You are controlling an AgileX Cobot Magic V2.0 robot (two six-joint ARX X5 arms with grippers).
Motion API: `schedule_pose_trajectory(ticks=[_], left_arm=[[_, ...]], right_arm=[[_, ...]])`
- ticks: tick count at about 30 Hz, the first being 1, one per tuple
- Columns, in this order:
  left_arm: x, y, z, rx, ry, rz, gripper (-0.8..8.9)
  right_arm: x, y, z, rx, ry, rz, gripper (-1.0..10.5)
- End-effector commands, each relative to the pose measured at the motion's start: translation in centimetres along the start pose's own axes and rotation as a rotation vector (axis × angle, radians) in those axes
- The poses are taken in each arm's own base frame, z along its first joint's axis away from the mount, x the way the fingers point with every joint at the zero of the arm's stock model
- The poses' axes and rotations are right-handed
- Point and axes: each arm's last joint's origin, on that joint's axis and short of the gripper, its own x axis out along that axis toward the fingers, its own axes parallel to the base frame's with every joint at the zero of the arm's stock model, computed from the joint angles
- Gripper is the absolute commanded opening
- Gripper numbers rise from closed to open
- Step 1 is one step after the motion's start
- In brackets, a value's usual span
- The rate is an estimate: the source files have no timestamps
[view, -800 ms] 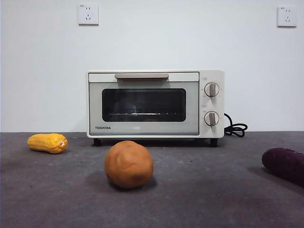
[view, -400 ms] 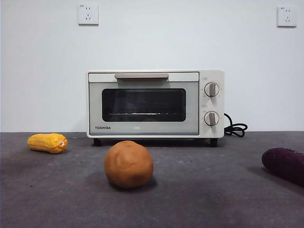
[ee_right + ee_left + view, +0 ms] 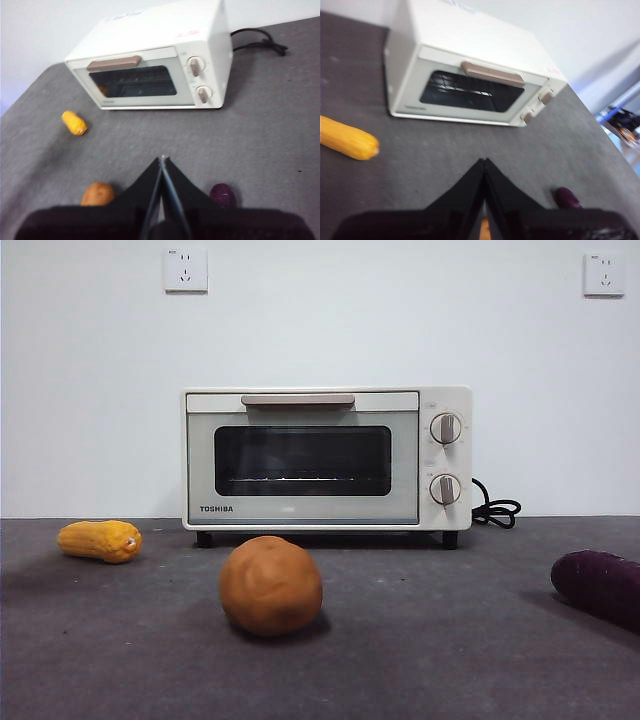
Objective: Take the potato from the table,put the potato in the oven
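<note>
The round orange-brown potato [image 3: 271, 585] rests on the dark grey table [image 3: 420, 640], in front of the cream-white oven [image 3: 327, 459], whose glass door is closed. The right wrist view shows the potato [image 3: 97, 194] low beside my right gripper [image 3: 162, 159], which is shut and hovers high above the table. My left gripper [image 3: 484, 161] is shut too, raised over the table facing the oven [image 3: 470, 80]; a sliver of the potato [image 3: 484, 230] shows under its jaws. Neither gripper appears in the front view.
A bumpy yellow-orange vegetable [image 3: 100, 540] lies at the left by the oven, also in the wrist views [image 3: 347, 138] [image 3: 74, 123]. A dark purple vegetable [image 3: 598, 587] [image 3: 222, 194] [image 3: 567, 197] lies at the right. The oven's black cord [image 3: 495, 510] trails behind on the right.
The reflection in the oven's glass door has shifted slightly. The potato, oven and vegetables have not moved.
</note>
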Motion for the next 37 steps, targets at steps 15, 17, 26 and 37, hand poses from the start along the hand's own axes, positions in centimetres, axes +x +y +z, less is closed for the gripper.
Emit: schedule_pose_trajectory(ticks=[15,17,26,37], left_arm=[[9.9,1.6,6.3,-0.047,0.209,-0.084,-0.06],[11.1,1.7,6.7,-0.05,0.225,-0.09,-0.06],[17.5,1.9,8.2,-0.06,0.297,-0.116,-0.06],[24.0,1.5,9.4,-0.068,0.333,-0.14,-0.06]], right_arm=[[4.1,-0.9,2.9,0.029,0.262,0.062,0.0],[4.5,-1.0,3.0,0.034,0.272,0.062,0.0],[5.9,-1.5,3.2,0.054,0.314,0.058,0.0],[5.9,-1.5,3.2,0.061,0.321,0.056,0.0]])
